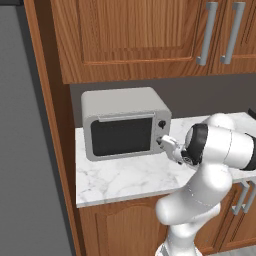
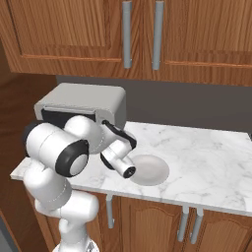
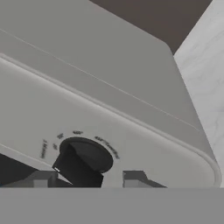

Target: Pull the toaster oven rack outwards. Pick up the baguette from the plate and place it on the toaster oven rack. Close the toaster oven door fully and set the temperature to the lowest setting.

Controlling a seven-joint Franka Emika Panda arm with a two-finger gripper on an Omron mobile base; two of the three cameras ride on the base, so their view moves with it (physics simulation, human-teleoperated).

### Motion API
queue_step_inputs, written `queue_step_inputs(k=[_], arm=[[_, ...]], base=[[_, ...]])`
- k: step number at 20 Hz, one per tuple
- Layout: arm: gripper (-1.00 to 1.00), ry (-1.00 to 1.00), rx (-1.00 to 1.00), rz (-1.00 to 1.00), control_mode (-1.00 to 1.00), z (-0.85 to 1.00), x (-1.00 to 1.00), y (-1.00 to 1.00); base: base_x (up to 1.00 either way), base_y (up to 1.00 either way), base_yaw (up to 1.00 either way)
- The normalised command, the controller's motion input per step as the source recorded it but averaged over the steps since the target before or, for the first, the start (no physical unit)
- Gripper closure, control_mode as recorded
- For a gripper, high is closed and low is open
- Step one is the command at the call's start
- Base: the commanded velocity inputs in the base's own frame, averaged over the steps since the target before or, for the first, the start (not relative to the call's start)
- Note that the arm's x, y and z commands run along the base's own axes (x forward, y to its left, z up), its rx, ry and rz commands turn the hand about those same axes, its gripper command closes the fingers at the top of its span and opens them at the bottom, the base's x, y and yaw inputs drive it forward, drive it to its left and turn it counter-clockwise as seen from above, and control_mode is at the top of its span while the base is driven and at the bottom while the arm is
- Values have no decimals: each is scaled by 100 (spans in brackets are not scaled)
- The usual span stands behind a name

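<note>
Left base view: I see the toaster oven point(image 1: 125, 122) at centre frame on the marble counter point(image 1: 130, 177), its long axis running left to right and its front turned toward my cameras. The toaster oven door point(image 1: 121, 135) stands upright and closed, its dark glass facing me and the thin bar handle point(image 1: 126, 118) lying along its top edge. Two black knobs sit one above the other on the right front panel; the upper knob point(image 1: 161, 123) is clear of the arm, while the gripper point(image 1: 165, 142) is at the lower one.

Hand view: the lower knob point(image 3: 83, 161) appears at lower centre, ringed by small printed markings, with one grey fingertip point(image 3: 41, 179) to its left and the other to its right. The jaws stand apart on either side of the knob; I cannot tell whether they touch it.

Right base view: the round off-white plate point(image 2: 155, 172) lies flat on the counter at centre frame, right of the oven and just beyond the wrist. Wooden cabinets point(image 2: 147, 34) with grey bar pulls fill the upper frame.
</note>
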Motion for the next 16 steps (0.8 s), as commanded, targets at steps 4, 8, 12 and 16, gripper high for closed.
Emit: queue_step_inputs(k=[4, 8, 12, 16], arm=[[-100, 0, 0, -6, -100, 0, 30, 0], [-100, 0, 0, -6, -100, 1, 27, 0], [-100, 1, 0, -8, -100, 26, 20, 4], [-100, 11, 0, -12, -100, 58, 19, 13]], base=[[0, 0, 0], [0, 0, 0], [0, 0, 0], [0, 0, 0]])
